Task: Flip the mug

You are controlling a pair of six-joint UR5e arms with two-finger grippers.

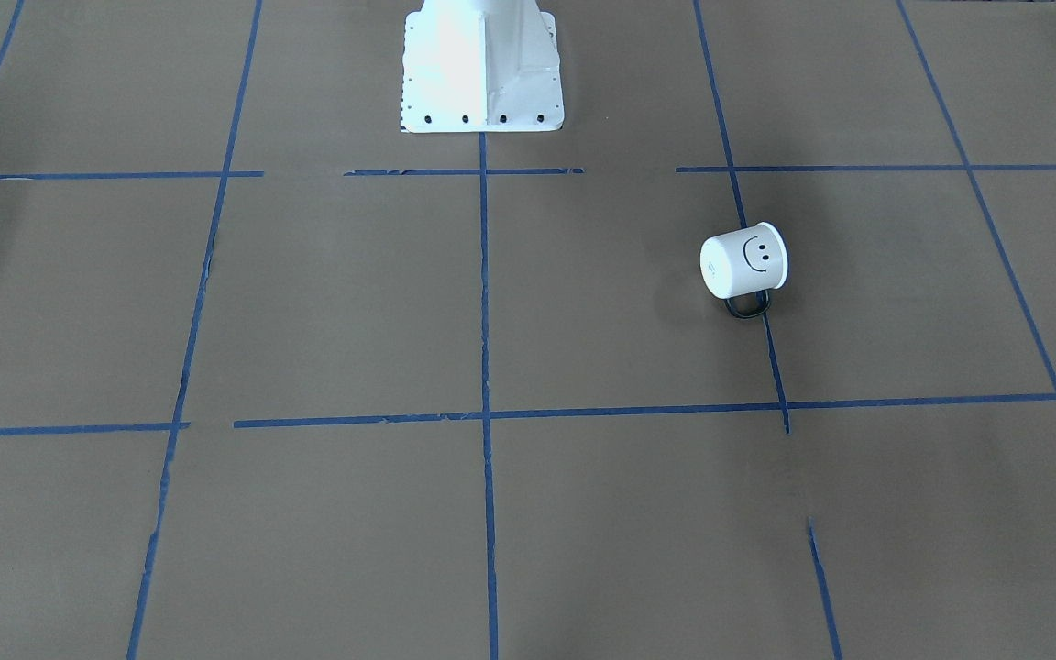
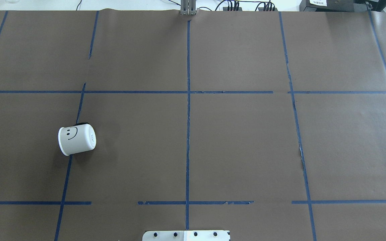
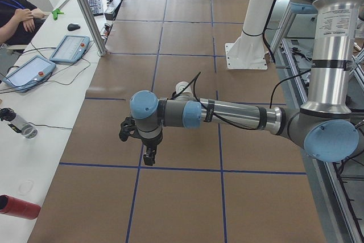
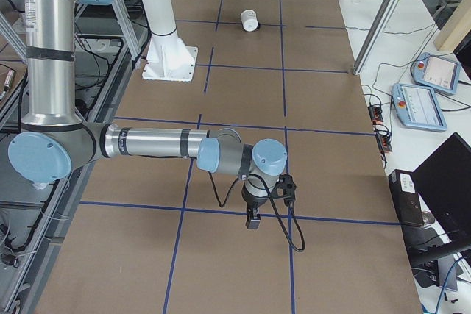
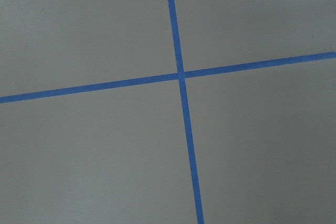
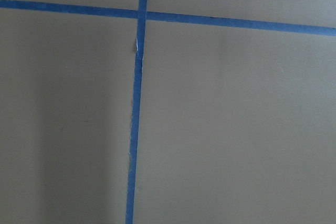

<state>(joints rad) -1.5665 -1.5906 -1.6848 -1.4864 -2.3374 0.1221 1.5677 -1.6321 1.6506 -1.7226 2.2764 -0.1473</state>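
The mug (image 1: 743,261) is white with a black smiley face and a black loop handle. It lies on its side on the brown paper table, on the robot's left half (image 2: 76,140), across a blue tape line. It shows far off in the exterior right view (image 4: 250,20). In the exterior left view only a bit of it (image 3: 182,87) shows behind the arm. My left gripper (image 3: 149,157) hangs above the table, nearer that camera than the mug. My right gripper (image 4: 252,220) hangs above the table's other end, far from the mug. I cannot tell whether either is open. Both wrist views show only paper and tape.
The white robot pedestal (image 1: 482,64) stands at the table's middle on the robot's side (image 2: 186,235). Blue tape lines divide the brown paper into squares. Beyond the table's far edge are teach pendants (image 3: 69,48) (image 4: 419,104), aluminium posts (image 3: 85,9), a red bottle (image 3: 17,206) and a seated person (image 3: 17,12).
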